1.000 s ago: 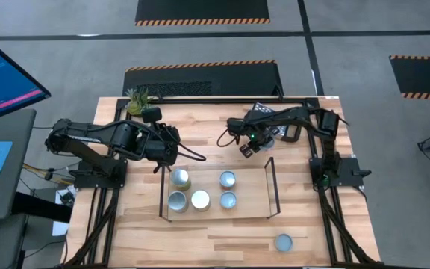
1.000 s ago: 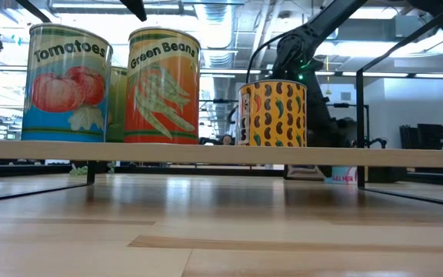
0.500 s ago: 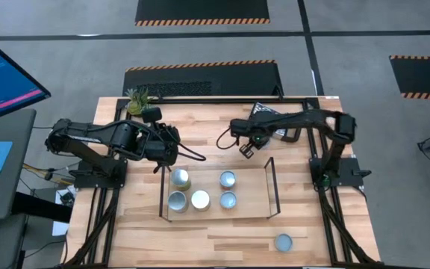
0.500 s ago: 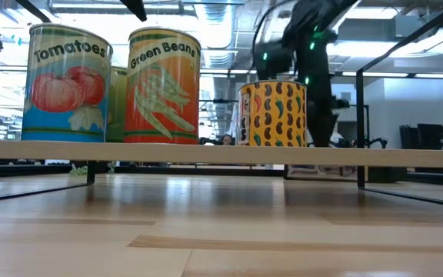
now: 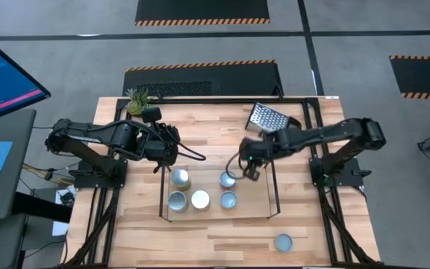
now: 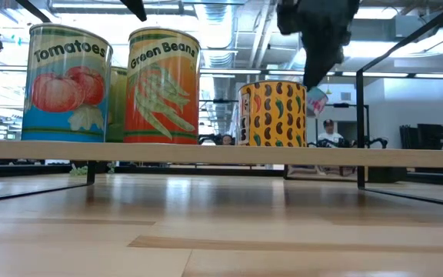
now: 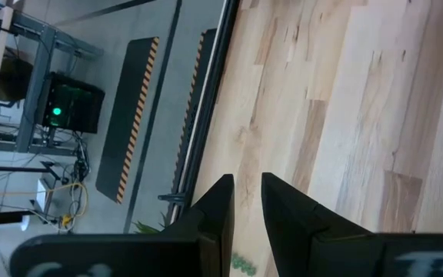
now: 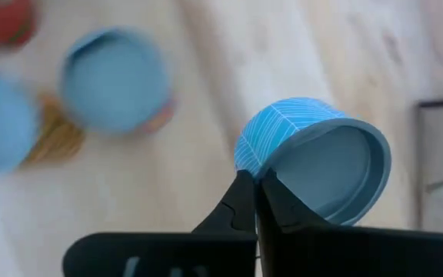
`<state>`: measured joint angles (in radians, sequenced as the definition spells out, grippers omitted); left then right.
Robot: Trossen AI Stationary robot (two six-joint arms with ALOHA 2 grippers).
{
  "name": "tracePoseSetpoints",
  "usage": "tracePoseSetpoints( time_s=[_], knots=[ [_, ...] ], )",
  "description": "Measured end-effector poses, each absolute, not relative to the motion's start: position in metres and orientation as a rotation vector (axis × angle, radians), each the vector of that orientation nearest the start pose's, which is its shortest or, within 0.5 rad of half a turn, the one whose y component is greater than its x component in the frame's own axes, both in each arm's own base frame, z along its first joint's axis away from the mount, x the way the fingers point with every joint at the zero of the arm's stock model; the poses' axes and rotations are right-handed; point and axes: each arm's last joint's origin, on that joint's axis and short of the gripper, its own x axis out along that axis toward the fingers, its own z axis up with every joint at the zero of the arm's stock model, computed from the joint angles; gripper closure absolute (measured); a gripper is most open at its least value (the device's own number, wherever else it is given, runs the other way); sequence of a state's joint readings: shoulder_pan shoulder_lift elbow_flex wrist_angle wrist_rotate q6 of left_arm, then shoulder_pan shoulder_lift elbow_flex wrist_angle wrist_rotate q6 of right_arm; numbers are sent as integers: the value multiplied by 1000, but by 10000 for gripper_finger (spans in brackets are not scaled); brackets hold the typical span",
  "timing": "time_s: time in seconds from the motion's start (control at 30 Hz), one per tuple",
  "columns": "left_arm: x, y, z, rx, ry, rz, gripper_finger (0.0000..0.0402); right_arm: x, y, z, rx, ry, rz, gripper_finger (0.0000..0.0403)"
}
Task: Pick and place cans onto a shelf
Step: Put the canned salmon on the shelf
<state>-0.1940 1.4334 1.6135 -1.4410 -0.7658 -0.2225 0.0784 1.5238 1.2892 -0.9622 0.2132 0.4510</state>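
Blue and patterned, a small can [image 8: 314, 165] hangs tilted in the right gripper [image 8: 256, 201], whose fingers pinch its rim. Seen from above, the right gripper [image 5: 246, 166] is over the shelf [image 5: 269, 196], near the shelf's right wire end and just beside the can [image 5: 228, 179] at the shelf's back right. In the low view the gripped can [image 6: 315, 101] shows above the shelf base, just to the right of the bean-patterned can [image 6: 273, 114].

On the shelf's wooden base stand five cans: two on the right half, one [image 5: 228, 199] in front of the other, and three on the left half, among them a white-topped one [image 5: 200, 199], a silvery one [image 5: 177, 201] and one with a green-yellow label [image 5: 181, 178]. From table height the left ones read as a Tomatoes can [image 6: 66, 83] and a Green Beans can [image 6: 164, 86].

One more can [image 5: 283, 242] sits on the table well in front of the shelf's right corner. A perforated metal grater [image 5: 263, 116] lies behind the shelf.

The left gripper [image 7: 246, 196] waits near the shelf's back left corner, its fingers close together with a narrow gap, holding nothing.
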Motion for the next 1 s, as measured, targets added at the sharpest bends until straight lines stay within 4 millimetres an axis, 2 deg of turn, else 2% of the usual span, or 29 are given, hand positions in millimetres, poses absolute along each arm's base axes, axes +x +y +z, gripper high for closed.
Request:
tracePoseSetpoints(
  time_s=[0.17, 0.6, 0.77, 1.0],
  knots=[
    [241, -27, 384, 400, 1062, 608, 345, 296, 46, 268, 126, 1211, -220, 400],
    [241, -27, 384, 394, 1058, 612, 345, 312, 76, 214, 99, 1460, -135, 400],
    [241, -27, 384, 394, 1057, 612, 345, 319, 92, 212, 114, 1477, -74, 399],
    [241, -27, 384, 394, 1057, 612, 345, 321, 120, 225, 149, 1425, 0, 399]
  ],
)
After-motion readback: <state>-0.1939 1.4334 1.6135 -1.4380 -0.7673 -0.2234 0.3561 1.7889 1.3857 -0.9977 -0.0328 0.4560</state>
